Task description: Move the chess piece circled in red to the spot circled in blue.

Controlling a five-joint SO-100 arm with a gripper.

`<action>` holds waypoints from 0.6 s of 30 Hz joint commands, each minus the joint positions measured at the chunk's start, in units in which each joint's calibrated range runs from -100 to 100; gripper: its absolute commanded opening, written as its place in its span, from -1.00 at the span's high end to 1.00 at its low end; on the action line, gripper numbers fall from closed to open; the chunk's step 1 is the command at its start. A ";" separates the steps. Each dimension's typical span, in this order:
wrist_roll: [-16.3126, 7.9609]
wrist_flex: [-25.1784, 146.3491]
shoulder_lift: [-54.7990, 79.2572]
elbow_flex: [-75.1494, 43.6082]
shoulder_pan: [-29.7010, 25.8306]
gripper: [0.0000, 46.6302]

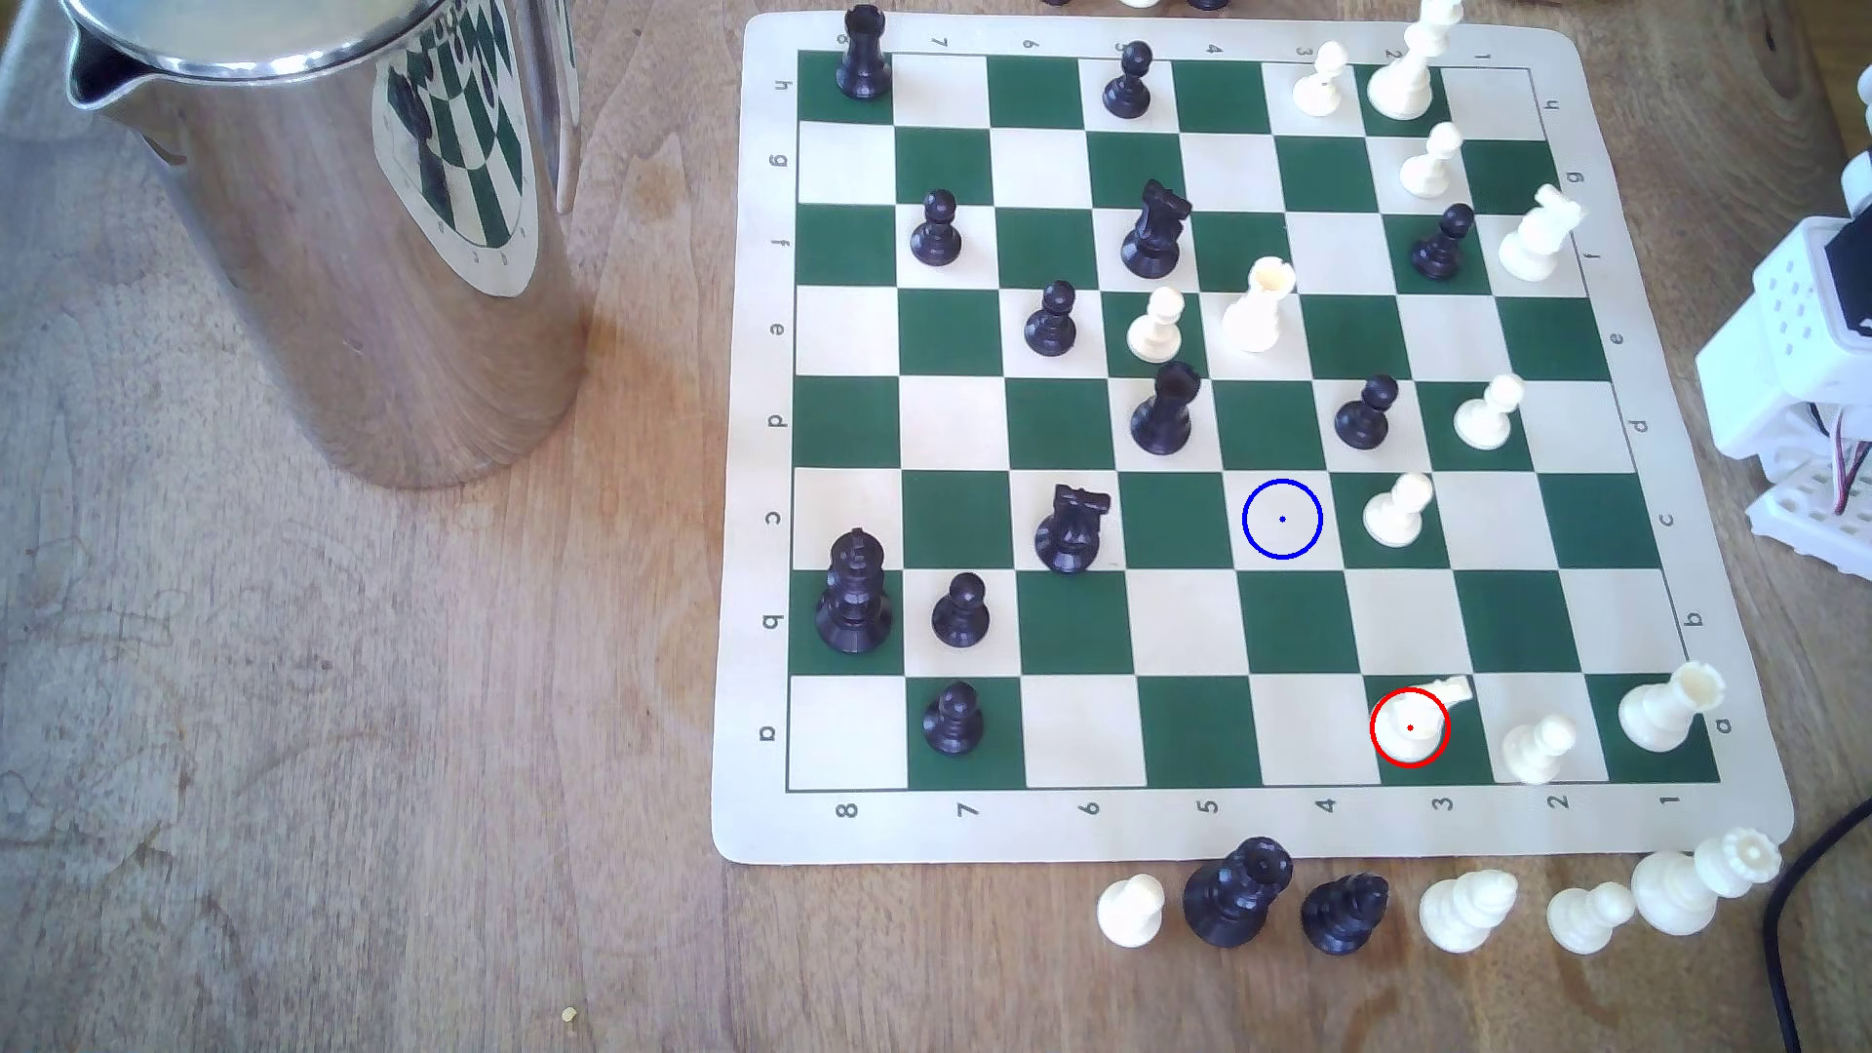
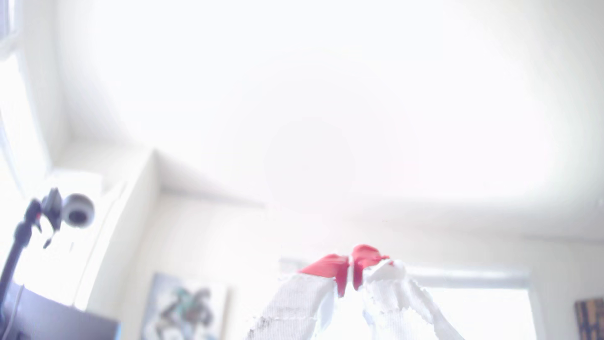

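The cream knight (image 1: 1413, 724) stood on a green square in the red ring, near the mat's (image 1: 1256, 835) bottom edge in the exterior view. The blue-ringed spot (image 1: 1282, 518) (a cream square) sat two rows up, bare. The pincer (image 2: 350, 271) pointed at the ceiling, its red tips nearly touching, holding nothing.

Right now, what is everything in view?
chess mat: one, green-and-cream, on wooden table
cream knight: one, red-circled, mat's near row
blue-ringed square: one, cream, mid-board
other cream pieces: ten, on mat
black pieces: twelve, on mat
off-board pieces: six, four cream, two black, beside mat's near edge
steel jug: one, silver, exterior view's left
webcam: one, grey, on stand
arm base: one, white, exterior view's right
gripper: one, white with red tips, shut, pointing upward
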 commanded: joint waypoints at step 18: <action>-1.51 80.36 3.02 -35.27 -3.04 0.99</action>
